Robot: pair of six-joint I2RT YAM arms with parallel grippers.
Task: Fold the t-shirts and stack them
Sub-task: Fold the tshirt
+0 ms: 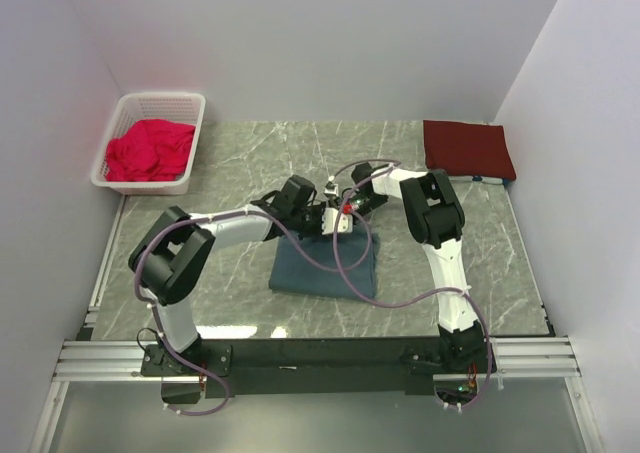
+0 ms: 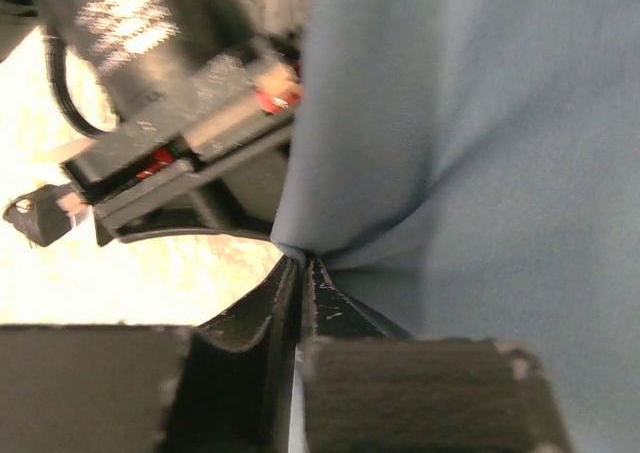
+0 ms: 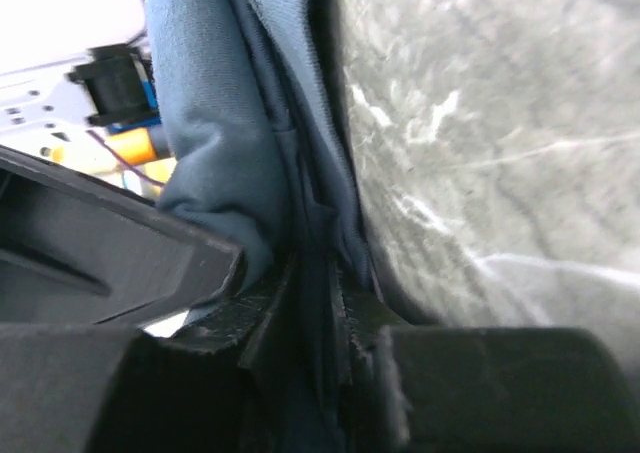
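Note:
The slate blue-grey t-shirt (image 1: 325,265) lies partly folded on the middle of the marble table. Both grippers meet at its far edge. My left gripper (image 1: 316,219) is shut on a pinch of the blue-grey cloth (image 2: 480,153), with the jaws pressed together (image 2: 302,263). My right gripper (image 1: 350,209) is shut on several bunched layers of the same shirt (image 3: 210,153), held between its jaws (image 3: 318,273). The dark maroon t-shirt (image 1: 468,148) lies folded flat at the back right corner.
A white basket (image 1: 186,108) holding bright red cloth (image 1: 148,149) stands at the back left. White walls enclose the table on three sides. The right arm's wrist (image 2: 180,123) sits close beside my left gripper. Bare marble (image 3: 480,123) lies right of the right gripper.

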